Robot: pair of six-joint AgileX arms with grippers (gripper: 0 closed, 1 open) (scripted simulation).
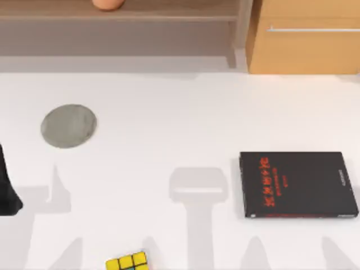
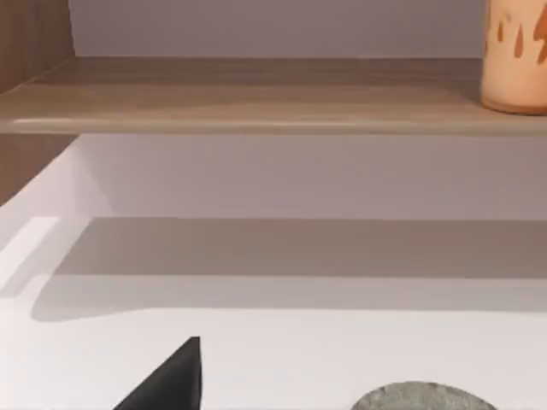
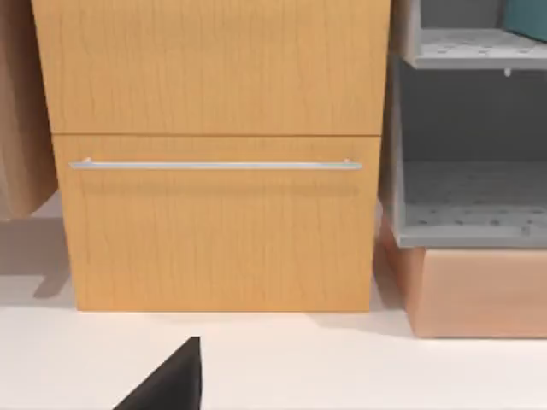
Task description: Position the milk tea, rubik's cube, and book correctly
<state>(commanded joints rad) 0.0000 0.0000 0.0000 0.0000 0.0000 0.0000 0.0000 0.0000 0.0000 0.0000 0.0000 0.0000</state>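
Overhead, the milk tea [image 1: 108, 4] sits on the wooden shelf [image 1: 169, 12] at about eleven o'clock, only its base inside the picture. The rubik's cube [image 1: 128, 262] lies on the white table [image 1: 185, 118] at roughly seven o'clock, cut by the near edge. A grey disc [image 1: 68, 125] rests at nine to ten o'clock, and a flat black book [image 1: 297, 184] with red characters at four o'clock. A dark piece of the left arm [image 1: 8, 185] shows at the table's left edge at nine o'clock; whether either gripper is spread or closed, or holding anything, I cannot tell.

From the left wrist, the cup stands upright on the shelf, close to its front lip, with the disc [image 2: 423, 396] on the table below. The likely trouble: a careless reach would knock the tall cup off that lip.

From the right wrist, a wooden cabinet [image 3: 214, 154] with a drawer handle [image 3: 214, 164] faces the camera, grey perforated shelves [image 3: 470, 205] beside it, and a teal corner, probably the book [image 3: 528, 17], on the upper one. The cube's place at the table edge risks being nudged off, and the black book could be mistaken for the teal one.
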